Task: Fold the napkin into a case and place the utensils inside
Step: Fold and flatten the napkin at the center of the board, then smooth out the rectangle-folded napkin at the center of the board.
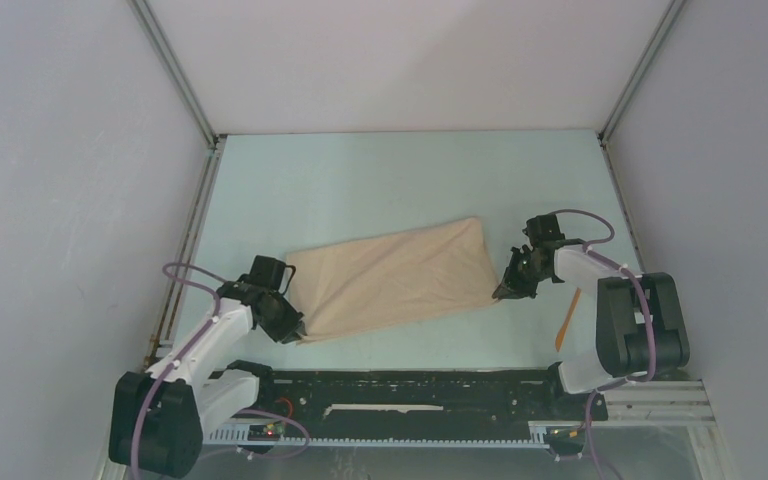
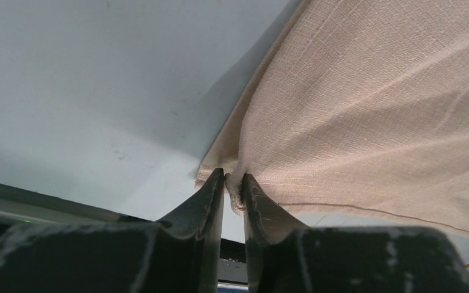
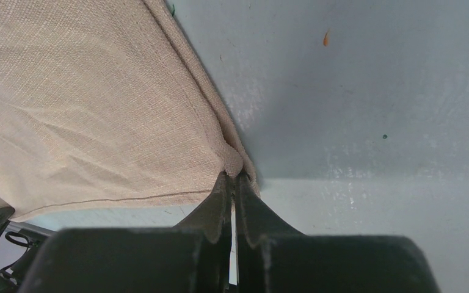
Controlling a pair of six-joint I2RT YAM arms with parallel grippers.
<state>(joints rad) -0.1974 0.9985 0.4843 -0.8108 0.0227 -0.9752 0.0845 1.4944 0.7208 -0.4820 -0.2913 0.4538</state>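
While R gripper (image 3: 235, 177) pinches napkin (image 1: 395, 280), L gripper (image 2: 233, 178) straddles its corner.

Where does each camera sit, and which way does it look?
Top: above and behind the arms, looking down at the table; both arms show, left pincer and right pincer at ends of the napkin.
Left wrist: on the left arm, facing along its fingers at a napkin corner.
Right wrist: same on the right arm, other end's corner.
Shared: the napkin.
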